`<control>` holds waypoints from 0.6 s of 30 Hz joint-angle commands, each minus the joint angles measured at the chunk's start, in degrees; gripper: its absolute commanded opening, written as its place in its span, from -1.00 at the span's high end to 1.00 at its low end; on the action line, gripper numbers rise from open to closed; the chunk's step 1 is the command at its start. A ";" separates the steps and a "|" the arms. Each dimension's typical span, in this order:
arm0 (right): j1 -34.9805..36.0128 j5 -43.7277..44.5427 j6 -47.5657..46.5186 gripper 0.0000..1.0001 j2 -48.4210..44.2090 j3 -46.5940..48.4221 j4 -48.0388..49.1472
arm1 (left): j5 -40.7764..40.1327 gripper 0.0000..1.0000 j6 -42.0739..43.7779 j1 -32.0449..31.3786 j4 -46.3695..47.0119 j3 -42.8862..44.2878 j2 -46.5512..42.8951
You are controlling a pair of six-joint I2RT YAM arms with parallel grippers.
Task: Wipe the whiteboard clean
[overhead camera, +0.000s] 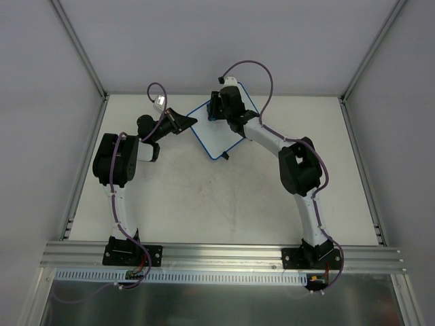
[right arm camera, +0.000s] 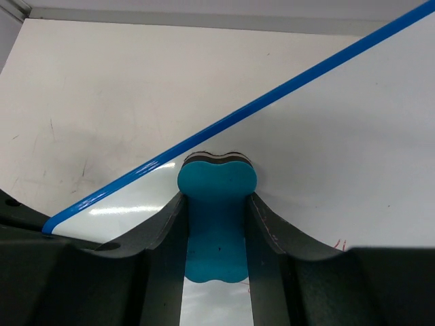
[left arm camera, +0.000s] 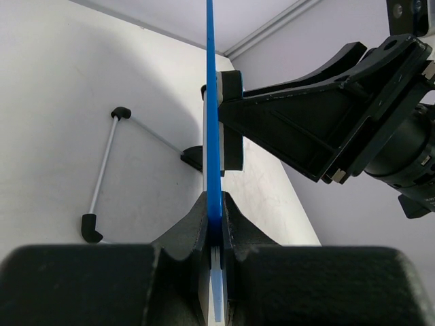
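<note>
Left gripper (left arm camera: 215, 207): mine, clamped tight on the board's thin blue frame, with the edge pinched between both fingers.
Board (overhead camera: 216, 139): at the far middle of the table (overhead camera: 204, 204), between my two grippers. From above it sits turned like a diamond. From my left wrist I see it edge-on, as one narrow blue line.
Right gripper (right arm camera: 216, 197): mine, closed around the eraser (right arm camera: 216, 238), one finger on each of its waisted sides.
Eraser: teal, with a dark felt end pointing away from my wrist. The felt meets the board's white face just beside the frame.
Red marks (right arm camera: 340, 243): a few small strokes on the white face, off to the right of my right fingers.
Stand (left arm camera: 102, 173): a thin pale rod with black tips, on the side of the board away from my right gripper. I take it for the board's stand, but I cannot tell whether its tips touch the table.
Arms: my left arm reaches in from the left, and my right arm bends in over the board from the right.
</note>
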 commanded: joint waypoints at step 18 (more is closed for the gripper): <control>-3.75 4.52 11.20 1.00 1.61 -7.88 -1.55 | 5.93 1.00 0.25 -1.19 23.07 0.30 -0.71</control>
